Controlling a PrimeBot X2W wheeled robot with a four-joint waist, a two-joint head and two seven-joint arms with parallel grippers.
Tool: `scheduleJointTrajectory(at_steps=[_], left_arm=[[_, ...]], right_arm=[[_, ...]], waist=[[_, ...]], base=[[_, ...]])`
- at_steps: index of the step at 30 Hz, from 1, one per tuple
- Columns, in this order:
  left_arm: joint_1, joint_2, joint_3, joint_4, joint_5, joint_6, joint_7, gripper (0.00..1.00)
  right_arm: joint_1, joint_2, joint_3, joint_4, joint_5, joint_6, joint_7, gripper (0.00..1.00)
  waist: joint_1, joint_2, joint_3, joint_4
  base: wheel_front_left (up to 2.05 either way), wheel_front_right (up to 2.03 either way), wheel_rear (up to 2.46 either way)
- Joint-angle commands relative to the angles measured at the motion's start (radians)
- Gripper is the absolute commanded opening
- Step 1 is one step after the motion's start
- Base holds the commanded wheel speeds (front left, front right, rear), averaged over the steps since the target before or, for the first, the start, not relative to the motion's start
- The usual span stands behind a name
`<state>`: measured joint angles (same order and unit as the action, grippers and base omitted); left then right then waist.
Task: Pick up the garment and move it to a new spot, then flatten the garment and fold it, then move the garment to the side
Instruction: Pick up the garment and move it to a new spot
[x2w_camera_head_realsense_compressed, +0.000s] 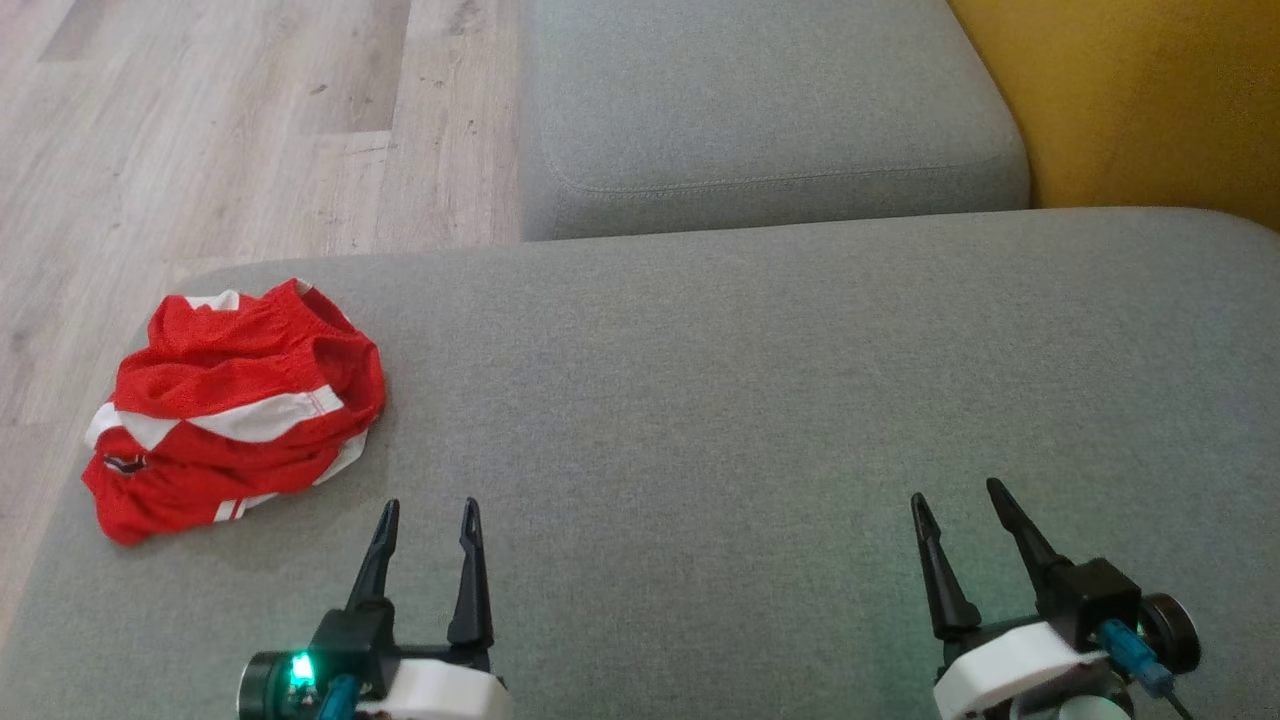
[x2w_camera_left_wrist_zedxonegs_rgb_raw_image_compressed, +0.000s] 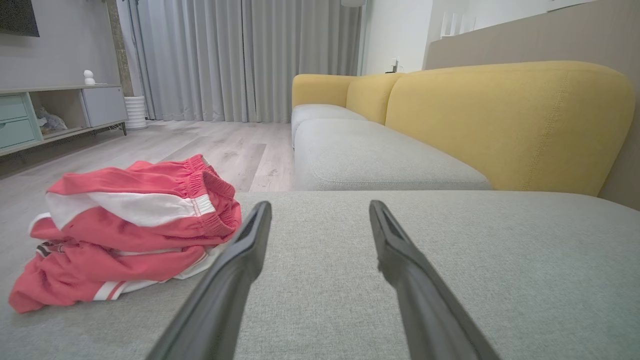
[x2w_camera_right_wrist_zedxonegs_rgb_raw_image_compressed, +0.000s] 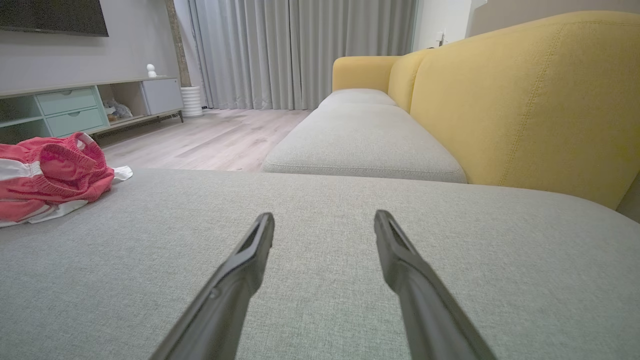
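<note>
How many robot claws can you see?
2. The left claw is open near the red garment, not touching it; the right claw is open farther right, over the grey cushion.

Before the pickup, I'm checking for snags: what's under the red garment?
The grey seat cushion lies under the red garment. Whatever is beneath its bunched folds is hidden.

surface: big grey woven-fabric sofa seat cushion (x2w_camera_head_realsense_compressed: 760, 400) | on it: one crumpled red mesh garment with white stripes (x2w_camera_head_realsense_compressed: 235, 400), bunched up by the cushion's left edge | past that edge: pale wood-look plank floor (x2w_camera_head_realsense_compressed: 200, 120)
</note>
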<state>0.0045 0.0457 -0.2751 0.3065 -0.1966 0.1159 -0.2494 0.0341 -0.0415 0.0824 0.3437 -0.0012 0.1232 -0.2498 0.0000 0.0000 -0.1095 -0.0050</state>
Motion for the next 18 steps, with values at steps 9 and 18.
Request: scheduleJointTrajectory(at_steps=[9,18], left_arm=[[-0.078,0.004,0.041,-0.035,0.01,0.022,-0.012,1.0],[-0.085,0.004,0.072,-0.107,0.03,0.029,-0.012,1.0]], right_arm=[[-0.031,-0.009,-0.004,-0.035,-0.005,0.008,-0.012,1.0],[-0.031,-0.009,-0.033,-0.045,-0.034,0.008,-0.012,1.0]], waist=[[0.0,0.0,0.029,0.073],[0.0,0.0,0.081,0.264]], base=[[0.0,0.0,0.0],[0.0,0.0,0.0]])
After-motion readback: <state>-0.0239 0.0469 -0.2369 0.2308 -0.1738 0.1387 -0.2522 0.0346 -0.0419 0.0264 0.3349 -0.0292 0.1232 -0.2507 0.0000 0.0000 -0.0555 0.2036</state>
